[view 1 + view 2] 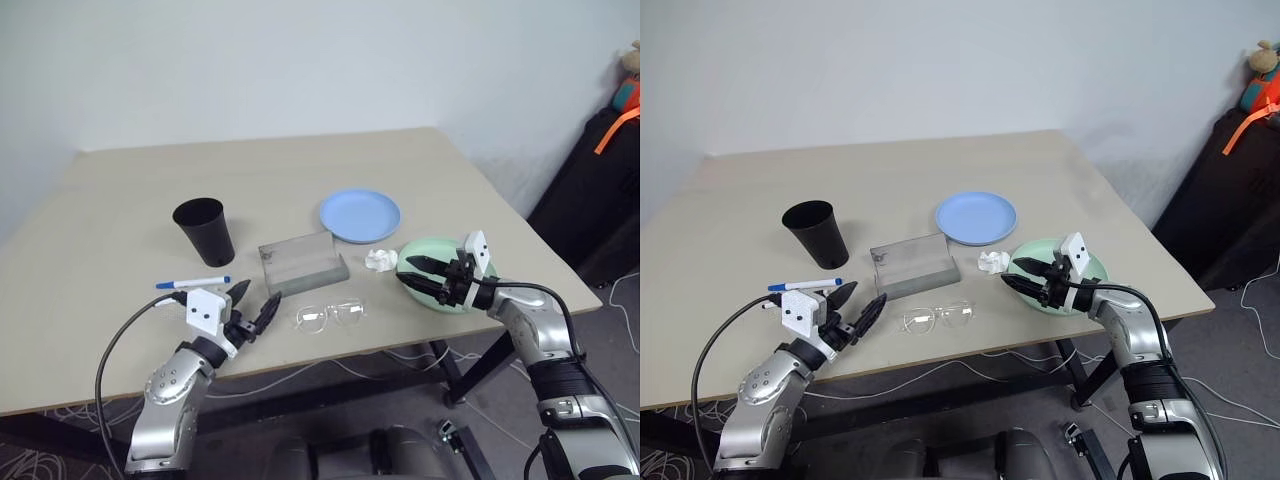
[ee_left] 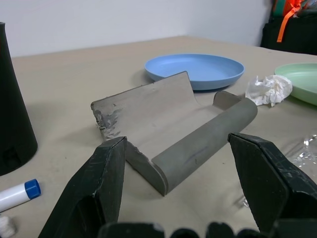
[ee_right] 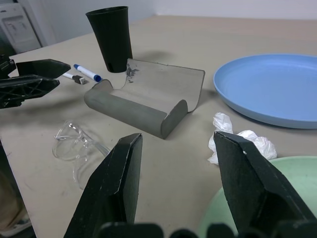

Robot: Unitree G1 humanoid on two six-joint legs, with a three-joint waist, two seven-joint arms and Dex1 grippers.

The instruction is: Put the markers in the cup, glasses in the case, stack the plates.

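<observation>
Both grippers, left [image 1: 254, 312] and right [image 1: 418, 274], hover level, spread apart, empty, facing the case [image 1: 303, 261].

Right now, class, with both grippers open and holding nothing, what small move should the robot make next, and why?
Probably ease the left gripper forward and right onto the glasses. Its fingers are open, the glasses lie loose on the table just beside it, and the case stands open right behind them. The right gripper hovers open over the green plate, so stacking could follow.
</observation>
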